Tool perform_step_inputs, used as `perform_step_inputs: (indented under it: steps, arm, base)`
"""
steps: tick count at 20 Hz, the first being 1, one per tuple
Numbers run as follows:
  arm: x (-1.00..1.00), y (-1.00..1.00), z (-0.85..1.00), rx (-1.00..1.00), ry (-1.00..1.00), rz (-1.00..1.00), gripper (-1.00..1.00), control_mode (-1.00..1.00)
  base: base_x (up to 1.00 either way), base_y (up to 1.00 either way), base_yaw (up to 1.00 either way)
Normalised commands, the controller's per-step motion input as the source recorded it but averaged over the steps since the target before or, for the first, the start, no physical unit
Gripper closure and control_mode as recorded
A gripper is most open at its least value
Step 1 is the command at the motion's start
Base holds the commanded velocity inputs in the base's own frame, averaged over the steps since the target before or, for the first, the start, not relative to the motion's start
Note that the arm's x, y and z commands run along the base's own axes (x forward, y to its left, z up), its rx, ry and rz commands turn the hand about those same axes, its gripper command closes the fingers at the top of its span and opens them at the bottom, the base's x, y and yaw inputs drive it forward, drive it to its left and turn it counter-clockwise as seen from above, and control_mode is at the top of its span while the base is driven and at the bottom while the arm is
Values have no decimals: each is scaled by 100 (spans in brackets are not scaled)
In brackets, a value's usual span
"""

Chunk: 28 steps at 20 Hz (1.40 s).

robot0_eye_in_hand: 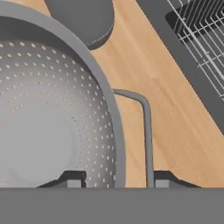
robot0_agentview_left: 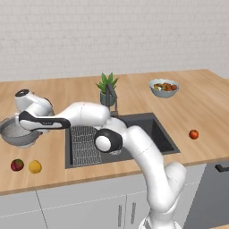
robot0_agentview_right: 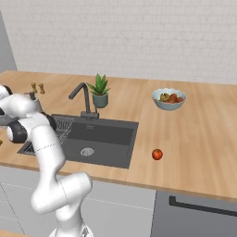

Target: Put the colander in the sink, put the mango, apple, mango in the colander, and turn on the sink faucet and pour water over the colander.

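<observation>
Round grey perforated metal colander on wooden table, left of dark rectangular sink | claw part-closed, tips astride rim and side handle | grip unconfirmed.

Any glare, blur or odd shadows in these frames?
Left base view: flat, even light, soft render, faint shadows under the colander and the loose fruit. Right base view: same, no glare on the sink faucet. Hand view: sharp close-up, smooth shading inside the bowl, wire rack lines crisp.
</observation>
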Motion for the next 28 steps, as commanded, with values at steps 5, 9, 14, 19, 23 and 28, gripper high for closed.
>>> perform_step_inputs:
  steps: [5, 9, 14, 19, 23, 28]
  arm:
    - [-41, -25, -3, 1, 0, -16, 100, -100]
    - [-85, -59, 0, 1, -5, -16, 100, -100]
    - [-99, -93, 0, 6, -4, -14, 100, -100]
    - [-90, -100, 5, 10, -2, -8, 100, -100]
    - [-75, -100, 14, 17, -1, 0, 100, -100]
    - [-51, -100, 28, 26, -3, 0, 100, -100]
  base:
    - [0, 0, 0]
    - [0, 0, 0]
    - [0, 0, 0]
    - [0, 0, 0]
    - [0, 0, 0]
    - [0, 0, 0]
